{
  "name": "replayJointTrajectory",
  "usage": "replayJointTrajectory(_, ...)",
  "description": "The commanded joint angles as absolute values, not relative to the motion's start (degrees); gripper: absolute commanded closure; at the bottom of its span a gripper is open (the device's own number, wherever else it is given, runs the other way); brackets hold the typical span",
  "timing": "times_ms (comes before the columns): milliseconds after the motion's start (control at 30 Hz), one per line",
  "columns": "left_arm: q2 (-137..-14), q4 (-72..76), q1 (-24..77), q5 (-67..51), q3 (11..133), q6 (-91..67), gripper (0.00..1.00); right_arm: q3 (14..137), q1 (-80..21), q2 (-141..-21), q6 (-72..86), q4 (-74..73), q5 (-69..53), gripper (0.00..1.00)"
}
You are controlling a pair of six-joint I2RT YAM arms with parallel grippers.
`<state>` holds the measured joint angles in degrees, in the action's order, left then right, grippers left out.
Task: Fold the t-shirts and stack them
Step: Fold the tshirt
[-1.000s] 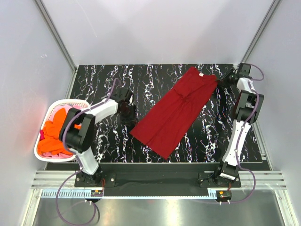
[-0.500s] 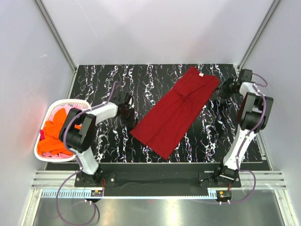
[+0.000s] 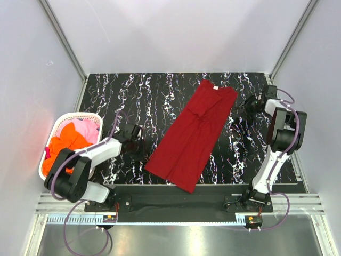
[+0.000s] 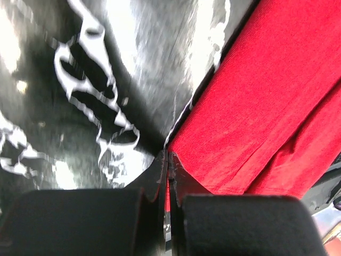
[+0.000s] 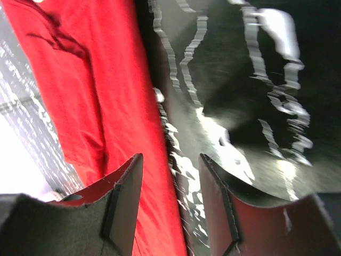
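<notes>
A dark red t-shirt (image 3: 192,133), folded into a long strip, lies slanted across the black marbled table (image 3: 133,96). Its collar end points to the back right. My left gripper (image 3: 139,146) is at the strip's near left edge. In the left wrist view its jaws (image 4: 168,154) are pressed together with a sliver of the red cloth (image 4: 266,96) between them. My right gripper (image 3: 246,104) sits low beside the collar end. It is open (image 5: 170,157), with one finger over the red cloth (image 5: 80,80) and the other over bare table. Orange (image 3: 66,146) and pink (image 3: 85,127) t-shirts lie bunched in the basket.
A white plastic basket (image 3: 57,126) stands off the table's left edge, close to my left arm. Grey walls and metal posts close in the table at the back and sides. A metal rail runs along the front by the arm bases.
My left gripper has shut and drawn back toward the near left. The red shirt swung with it, its collar end sliding left. My right gripper has opened wider and moved in from the back right corner.
</notes>
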<state>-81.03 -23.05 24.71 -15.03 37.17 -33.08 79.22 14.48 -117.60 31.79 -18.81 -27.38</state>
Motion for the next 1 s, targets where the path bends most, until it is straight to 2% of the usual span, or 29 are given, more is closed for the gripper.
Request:
replayJointTrajectory(0,-77.88,-26.28,26.27,-11.87,33.93,-36.55,1.00,81.38,12.83,-120.05,31.20,-14.59,-29.62,0.47)
replayJointTrajectory(200,-75.24,-26.19,27.25,-10.81,32.87,-39.11,1.00,89.29,12.13,-127.17,32.60,-13.97,-30.85,0.47)
replayJointTrajectory(400,-72.08,-26.19,27.25,-11.07,33.05,-42.27,0.82,95.88,11.69,-132.53,34.28,-13.97,-30.59,0.48)
replayJointTrajectory(467,-70.85,-26.28,27.33,-11.42,33.83,-42.80,0.73,98.59,11.51,-134.72,34.89,-13.89,-30.67,0.60)
replayJointTrajectory(500,-70.40,-26.37,27.33,-11.60,34.36,-42.63,0.71,99.57,11.60,-135.43,35.07,-13.97,-30.85,0.68)
replayJointTrajectory(533,-70.14,-26.80,27.33,-11.95,36.02,-41.67,0.68,100.54,11.51,-136.22,35.33,-13.97,-30.85,0.82)
replayJointTrajectory(633,-70.13,-27.42,27.33,-13.27,39.80,-38.52,0.63,104.93,11.51,-139.56,36.56,-13.89,-31.29,0.94)
replayJointTrajectory(800,-75.05,-28.83,27.33,-15.90,45.08,-34.46,0.58,117.49,11.60,-147.82,38.14,-14.24,-33.74,0.96)
replayJointTrajectory(933,-82.24,-28.48,27.33,-17.66,47.90,-31.65,0.58,132.50,11.25,-155.73,38.68,-19.84,-35.42,0.91)
replayJointTrajectory(967,-83.14,-28.30,27.25,-17.84,48.25,-31.21,0.58,140.02,11.08,-159.14,38.32,-22.04,-35.42,0.88)
